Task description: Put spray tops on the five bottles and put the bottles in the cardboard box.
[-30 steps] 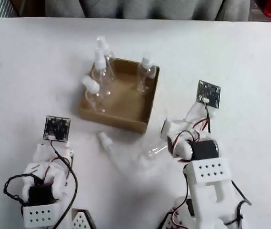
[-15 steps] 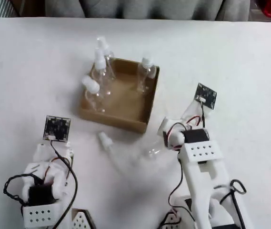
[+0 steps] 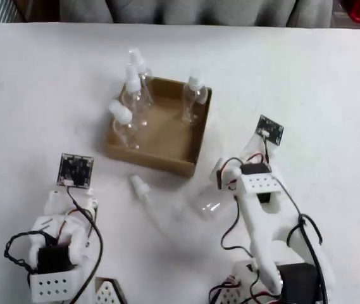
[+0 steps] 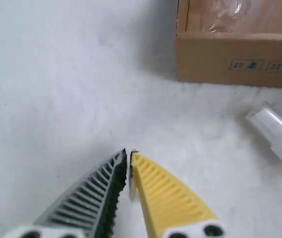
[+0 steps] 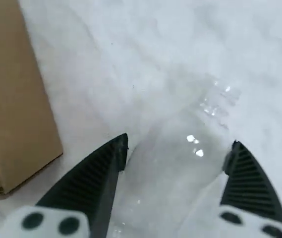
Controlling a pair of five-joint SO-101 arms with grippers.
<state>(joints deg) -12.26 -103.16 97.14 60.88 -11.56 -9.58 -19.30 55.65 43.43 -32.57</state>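
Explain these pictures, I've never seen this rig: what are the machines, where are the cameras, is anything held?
Two small robot arms sit at a white table. One picture looks down from overhead; the other two come from a camera on each arm's wrist. In the cardboard box stand capped bottles; a loose spray top lies beside it. The left gripper is shut and empty. The right gripper is open, straddling an uncapped clear bottle lying on the table; nothing looks gripped.

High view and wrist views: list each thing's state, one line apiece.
Brown cardboard box: open-topped, upright.
Four clear plastic bottles: upright, white spray tops on.
Fifth clear bottle: lying down, uncapped.
Loose white spray top: lying on table.
Left gripper: shut, empty.
Right gripper: open, astride fifth clear bottle.
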